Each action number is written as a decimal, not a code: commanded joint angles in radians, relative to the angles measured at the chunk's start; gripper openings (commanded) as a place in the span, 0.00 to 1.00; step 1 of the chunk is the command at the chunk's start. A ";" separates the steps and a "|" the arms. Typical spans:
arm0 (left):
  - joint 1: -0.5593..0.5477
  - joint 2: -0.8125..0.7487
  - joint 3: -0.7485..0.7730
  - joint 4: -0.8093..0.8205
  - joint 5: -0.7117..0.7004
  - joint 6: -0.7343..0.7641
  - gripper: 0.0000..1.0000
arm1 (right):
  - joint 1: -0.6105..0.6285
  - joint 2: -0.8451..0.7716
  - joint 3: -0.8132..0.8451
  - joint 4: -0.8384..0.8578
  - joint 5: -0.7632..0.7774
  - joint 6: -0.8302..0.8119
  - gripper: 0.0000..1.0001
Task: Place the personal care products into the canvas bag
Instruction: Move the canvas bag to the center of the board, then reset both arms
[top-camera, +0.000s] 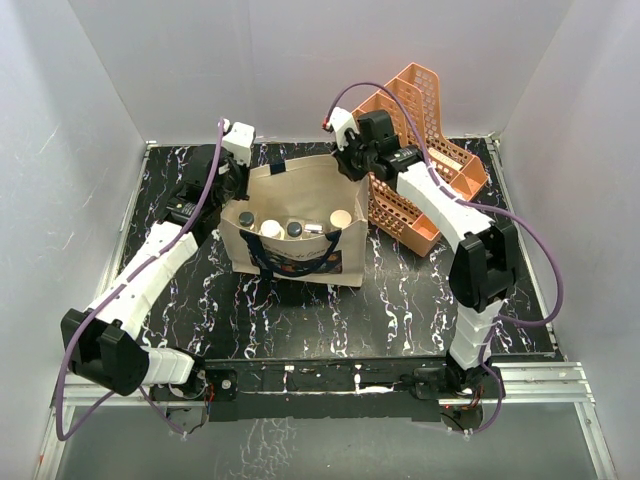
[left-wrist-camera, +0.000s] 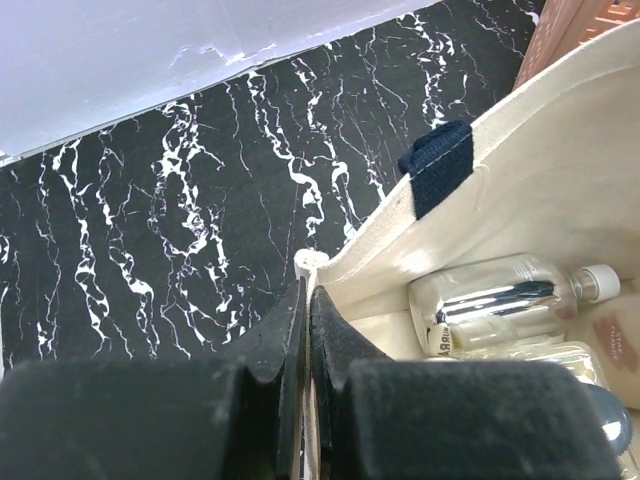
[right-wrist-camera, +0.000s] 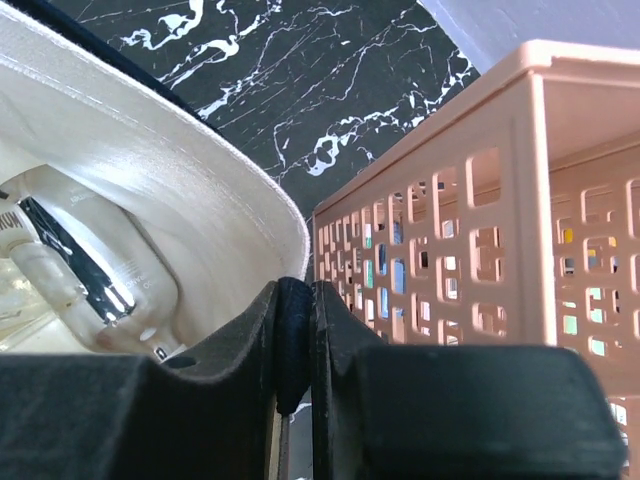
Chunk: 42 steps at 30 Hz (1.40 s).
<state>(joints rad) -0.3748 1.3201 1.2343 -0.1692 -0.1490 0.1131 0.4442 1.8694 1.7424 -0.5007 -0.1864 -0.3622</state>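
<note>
The beige canvas bag (top-camera: 292, 188) stands open mid-table, its dark graphic facing the near side. Inside it lie several personal care products: a silver bottle (top-camera: 315, 229), a tan-capped one (top-camera: 341, 218), a cream-capped one (top-camera: 271, 229) and two dark-capped ones (top-camera: 246, 218). My left gripper (top-camera: 233, 186) is shut on the bag's left rim (left-wrist-camera: 372, 240); in the left wrist view the cloth is pinched at the gripper (left-wrist-camera: 306, 296), with the silver bottle (left-wrist-camera: 500, 298) beyond. My right gripper (top-camera: 351, 166) is shut at the bag's back right corner. In the right wrist view the gripper (right-wrist-camera: 294, 300) pinches navy handle fabric (right-wrist-camera: 293, 335).
A peach mesh organizer (top-camera: 420, 150) stands to the right of the bag, close to my right gripper, and fills the right of the right wrist view (right-wrist-camera: 480, 220). White walls enclose the black marbled table (top-camera: 300, 315) on three sides.
</note>
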 joint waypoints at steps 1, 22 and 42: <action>0.012 -0.046 0.057 0.172 0.022 0.015 0.00 | -0.010 0.021 0.108 0.076 0.058 -0.032 0.20; 0.069 -0.118 0.253 -0.042 -0.189 0.034 0.82 | -0.154 -0.360 0.165 -0.242 0.290 0.184 0.99; 0.116 -0.298 0.139 -0.224 -0.232 0.156 0.97 | -0.288 -0.684 -0.239 -0.070 0.300 0.187 0.99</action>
<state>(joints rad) -0.2771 1.1423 1.3937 -0.3828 -0.3992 0.2638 0.1570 1.3388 1.5719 -0.7216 0.1444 -0.1959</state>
